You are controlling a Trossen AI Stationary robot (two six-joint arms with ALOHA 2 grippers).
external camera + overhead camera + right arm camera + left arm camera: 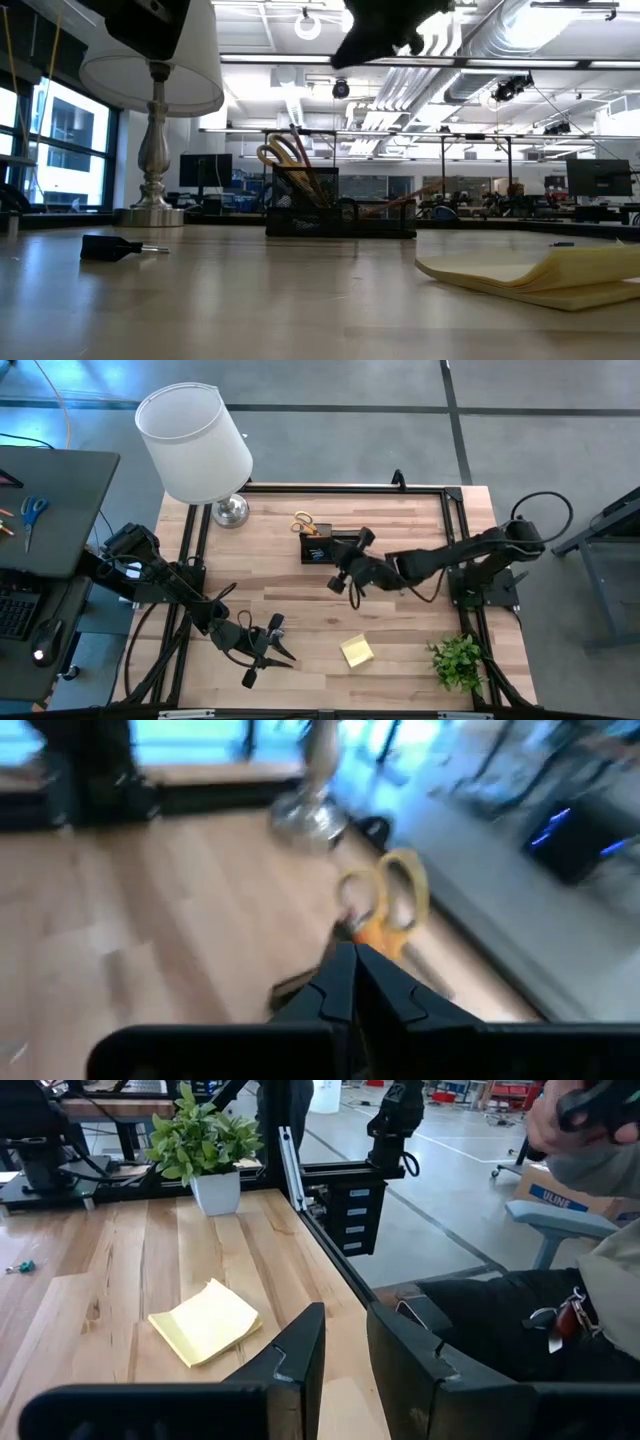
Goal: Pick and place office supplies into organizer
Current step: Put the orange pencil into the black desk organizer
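The black organizer (pixel 325 547) stands on the table's far middle, with yellow-handled scissors (pixel 303 523) and orange pencils (pixel 400 205) standing in it. My right gripper (pixel 345 575) hovers over the organizer's right part, above the table, shut, with nothing showing between its fingers (pixel 352 975). The yellow sticky-note pad (pixel 357 650) lies flat near the near edge. My left gripper (pixel 265 645) is nearly shut, to the left of the pad (pixel 205 1322). A small black binder clip (pixel 110 247) lies on the tabletop.
A white-shaded lamp (pixel 195 445) stands at the far left corner and a small green plant (pixel 458 660) at the near right corner. Bare wood lies between the pad and the organizer. A person (pixel 590 1230) sits beyond the table's edge in the left wrist view.
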